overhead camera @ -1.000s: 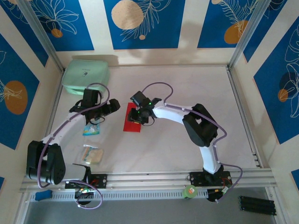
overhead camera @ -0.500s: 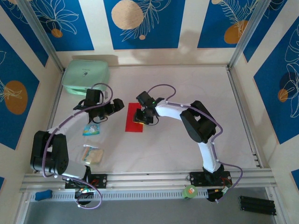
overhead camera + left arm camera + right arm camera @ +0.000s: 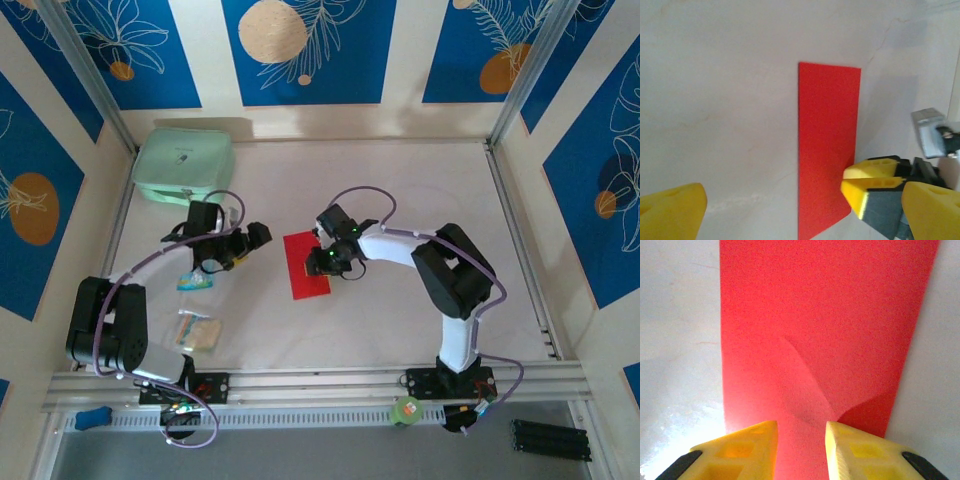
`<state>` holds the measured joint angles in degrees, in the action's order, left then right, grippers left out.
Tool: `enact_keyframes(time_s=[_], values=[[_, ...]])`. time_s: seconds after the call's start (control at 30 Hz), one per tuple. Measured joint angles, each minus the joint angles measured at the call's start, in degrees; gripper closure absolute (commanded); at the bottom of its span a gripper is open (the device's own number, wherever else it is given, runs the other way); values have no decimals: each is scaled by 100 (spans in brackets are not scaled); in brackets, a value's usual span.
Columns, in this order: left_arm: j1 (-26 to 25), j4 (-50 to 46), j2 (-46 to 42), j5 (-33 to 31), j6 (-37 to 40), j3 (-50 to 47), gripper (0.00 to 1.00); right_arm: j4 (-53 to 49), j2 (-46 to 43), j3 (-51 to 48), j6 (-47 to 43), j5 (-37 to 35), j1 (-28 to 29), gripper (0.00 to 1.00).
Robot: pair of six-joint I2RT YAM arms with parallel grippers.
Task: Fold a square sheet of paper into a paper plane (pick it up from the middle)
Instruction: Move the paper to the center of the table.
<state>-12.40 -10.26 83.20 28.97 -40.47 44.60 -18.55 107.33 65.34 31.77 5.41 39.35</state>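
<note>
My left claw [image 3: 258,238], wide open and empty, hangs over the white desk [image 3: 420,190] left of centre. Just right of it the thin bright red paper sheet [image 3: 302,268] lies flat mid-desk, an unshaped oblong, so I judge nearly all folding remains. My right claw [image 3: 800,432], partly open, straddles a raised pucker near the sheet's right edge.

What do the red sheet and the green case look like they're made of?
The red sheet looks like thin matte paper: it buckles into a soft ridge between the jaws of the right gripper. The green case may be smooth plastic or coated fabric, with rounded corners; too small to settle.
</note>
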Motion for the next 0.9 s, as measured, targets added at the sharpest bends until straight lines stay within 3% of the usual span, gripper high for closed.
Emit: enact_keyframes(time_s=[0.23, 0.43, 0.9], values=[[-684, 13, -162, -52, -426, -330, 0, 356, -374, -13, 1180, -286, 4, 72], [-1335, 129, -170, -249, -710, -352, 6, 365, -282, -22, 1788, -437, 4, 80], [-1753, 446, 420, -380, -1403, -356, 44, 107, 170, 22, 2103, -544, -17, 81]])
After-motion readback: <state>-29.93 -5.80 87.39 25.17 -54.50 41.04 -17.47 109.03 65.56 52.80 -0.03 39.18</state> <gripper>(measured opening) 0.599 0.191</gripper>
